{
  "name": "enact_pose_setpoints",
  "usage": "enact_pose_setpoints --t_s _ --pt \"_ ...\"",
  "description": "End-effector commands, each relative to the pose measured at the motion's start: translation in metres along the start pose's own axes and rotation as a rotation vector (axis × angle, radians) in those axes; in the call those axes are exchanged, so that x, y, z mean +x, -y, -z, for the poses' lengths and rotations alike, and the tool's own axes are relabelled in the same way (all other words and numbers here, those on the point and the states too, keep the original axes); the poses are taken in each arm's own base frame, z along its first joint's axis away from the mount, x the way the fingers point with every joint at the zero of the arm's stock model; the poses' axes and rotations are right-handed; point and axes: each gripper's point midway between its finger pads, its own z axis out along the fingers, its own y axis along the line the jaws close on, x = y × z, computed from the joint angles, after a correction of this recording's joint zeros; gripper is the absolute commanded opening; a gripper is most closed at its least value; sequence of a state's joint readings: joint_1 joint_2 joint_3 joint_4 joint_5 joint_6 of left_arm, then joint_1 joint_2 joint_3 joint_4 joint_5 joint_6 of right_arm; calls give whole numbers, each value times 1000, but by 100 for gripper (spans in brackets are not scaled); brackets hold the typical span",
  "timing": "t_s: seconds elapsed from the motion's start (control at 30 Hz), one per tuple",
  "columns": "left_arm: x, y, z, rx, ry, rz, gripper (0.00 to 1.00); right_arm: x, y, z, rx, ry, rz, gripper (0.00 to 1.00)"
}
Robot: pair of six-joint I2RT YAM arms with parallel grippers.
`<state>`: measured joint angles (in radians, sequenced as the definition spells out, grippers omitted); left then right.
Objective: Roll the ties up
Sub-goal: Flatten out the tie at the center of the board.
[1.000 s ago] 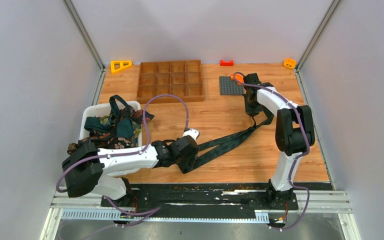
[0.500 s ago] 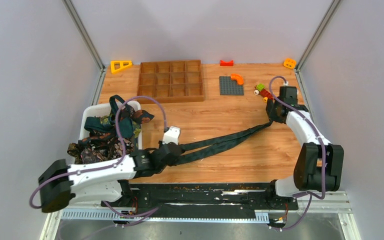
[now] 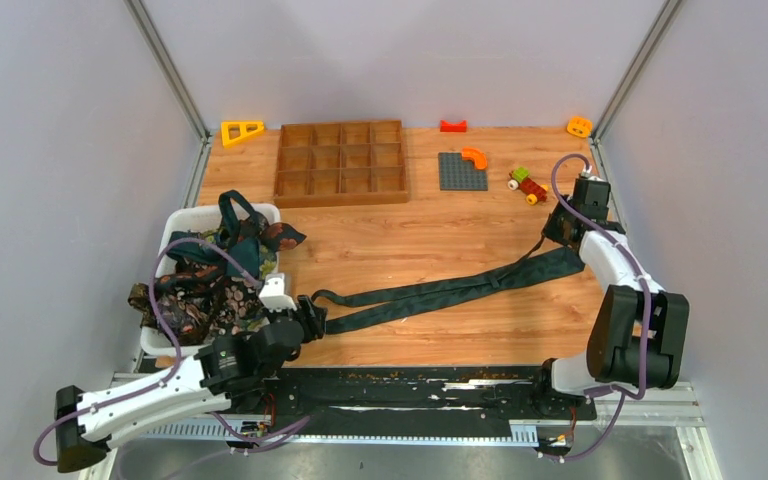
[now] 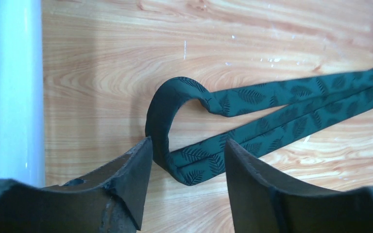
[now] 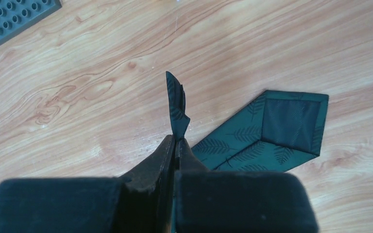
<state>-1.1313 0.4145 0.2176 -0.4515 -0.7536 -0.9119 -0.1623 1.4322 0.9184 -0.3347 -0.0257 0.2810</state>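
Dark green leaf-patterned fabric necktie (image 3: 440,290): doubled on itself, flat on the wooden desk (image 3: 410,230). Its long axis runs from just beside the white plastic bin (image 3: 175,222) straight away from it.
Folded loop: the end nearest the bin, lying between the fingers of the left gripper (image 4: 187,150), which stand apart either side of it, unclamped.
Narrow tip: the end farthest from the bin, pinched upright in the right gripper (image 5: 176,141), fingers pressed together on it.
Wide blade: flat beside that tip.
Judgement: the left arm is nearer the fold; rolling likely starts there, away from the bin.
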Motion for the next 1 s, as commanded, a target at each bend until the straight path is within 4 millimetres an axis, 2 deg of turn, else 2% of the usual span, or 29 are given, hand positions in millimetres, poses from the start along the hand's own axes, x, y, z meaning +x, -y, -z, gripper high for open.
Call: enact_pose_setpoints --t_s 0.0,0.13,0.17,0.37,0.53,0.67,0.83,0.97 --pt "-13 -17 6 -44 75 78 68 -7 -6 -1 -47 57 -36 0" --pt "-24 -19 13 -42 93 70 81 -4 0 6 -24 76 -43 0" --pt "-26 -18 15 -37 93 66 82 -4 2 9 -14 86 -44 0" --pt "-37 -3 21 24 90 45 81 2 25 20 58 144 -94 0" --pt "-47 11 21 61 104 9 77 13 48 10 72 123 -174 0" --pt "-43 25 16 97 85 -31 73 15 57 0 46 86 -232 0" --pt "-28 30 7 92 31 -71 66 24 56 -13 12 60 -247 0" --pt "-21 32 4 109 16 -79 64 23 40 -20 -88 50 -237 0"
